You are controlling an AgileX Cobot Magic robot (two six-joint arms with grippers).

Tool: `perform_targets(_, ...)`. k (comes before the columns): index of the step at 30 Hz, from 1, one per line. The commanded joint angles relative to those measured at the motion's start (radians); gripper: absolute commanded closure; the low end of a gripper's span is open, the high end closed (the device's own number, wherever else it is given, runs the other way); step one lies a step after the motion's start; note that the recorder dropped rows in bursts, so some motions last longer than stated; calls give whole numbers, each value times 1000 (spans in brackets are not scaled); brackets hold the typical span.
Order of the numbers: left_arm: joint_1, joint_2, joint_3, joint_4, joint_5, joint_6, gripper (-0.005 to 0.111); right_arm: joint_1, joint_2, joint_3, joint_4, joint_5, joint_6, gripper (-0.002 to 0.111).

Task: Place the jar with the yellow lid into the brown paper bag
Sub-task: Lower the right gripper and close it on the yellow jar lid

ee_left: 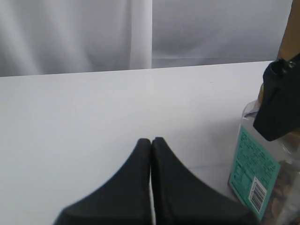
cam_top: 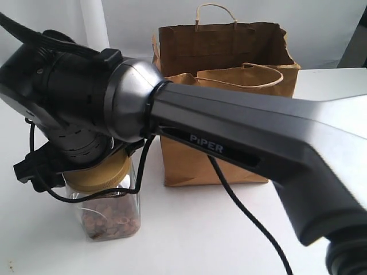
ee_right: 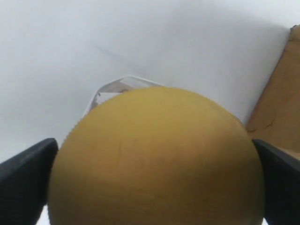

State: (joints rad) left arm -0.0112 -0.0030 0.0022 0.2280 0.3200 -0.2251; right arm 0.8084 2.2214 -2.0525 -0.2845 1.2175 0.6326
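The yellow-lidded jar [cam_top: 110, 215] stands on the white table, left of the brown paper bag [cam_top: 223, 57], with brown bits showing through its clear wall. My right arm reaches across the view, and its gripper [ee_right: 154, 187] sits over the mustard lid [ee_right: 154, 154]. A black finger is at each side of the lid; one finger [ee_left: 280, 101] shows beside the jar's green label [ee_left: 253, 171]. The bag stands upright with its mouth open. My left gripper [ee_left: 151, 141] is shut on nothing, well above bare table, a short way from the jar.
The right arm's grey link [cam_top: 258, 134] and its black cable [cam_top: 246, 212] cross in front of the bag. A pale curtain [ee_left: 140, 33] hangs behind the table. The bag's brown edge [ee_right: 281, 103] lies close beside the jar.
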Motion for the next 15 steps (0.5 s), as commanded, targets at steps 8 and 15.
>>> perform_targets(8,-5,3,-2,-4,-9,-4,106,-3,-38,-3,31,4,15,104)
perform_targets(15,-5,3,-2,-4,-9,-4,106,10,-116,-3,33,4,-19,108)
